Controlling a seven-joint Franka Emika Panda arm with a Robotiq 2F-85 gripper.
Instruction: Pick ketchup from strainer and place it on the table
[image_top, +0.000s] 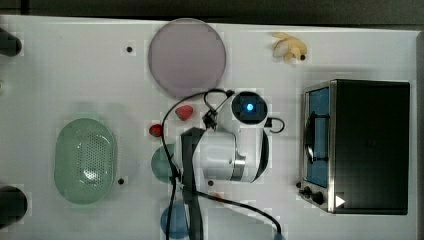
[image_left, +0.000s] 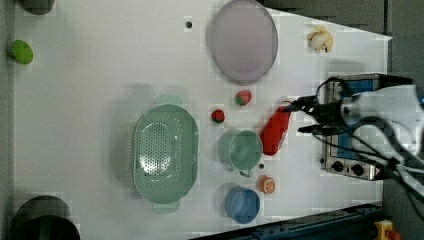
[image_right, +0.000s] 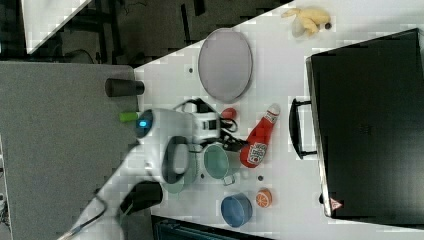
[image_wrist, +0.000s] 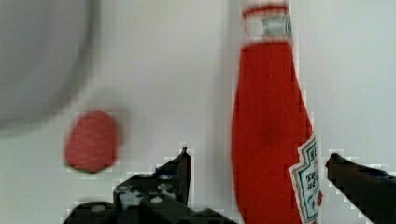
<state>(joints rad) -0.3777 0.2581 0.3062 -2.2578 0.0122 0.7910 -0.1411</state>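
Though off the strainer (image_left: 165, 155), ketchup (image_right: 259, 138) lying flat on table (image_left: 90, 100) beside green cup (image_left: 242, 149). Gripper (image_wrist: 257, 170) spread wide, straddling it, nothing grasped. Likely light, squeezable, soft fabric; best taken mid-body.

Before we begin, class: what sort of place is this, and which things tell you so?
Probably a robot lab's mock kitchen. A white table with small dark holes carries toy-like food, a banana and strawberry, beside a small oven, with a robot arm over it.
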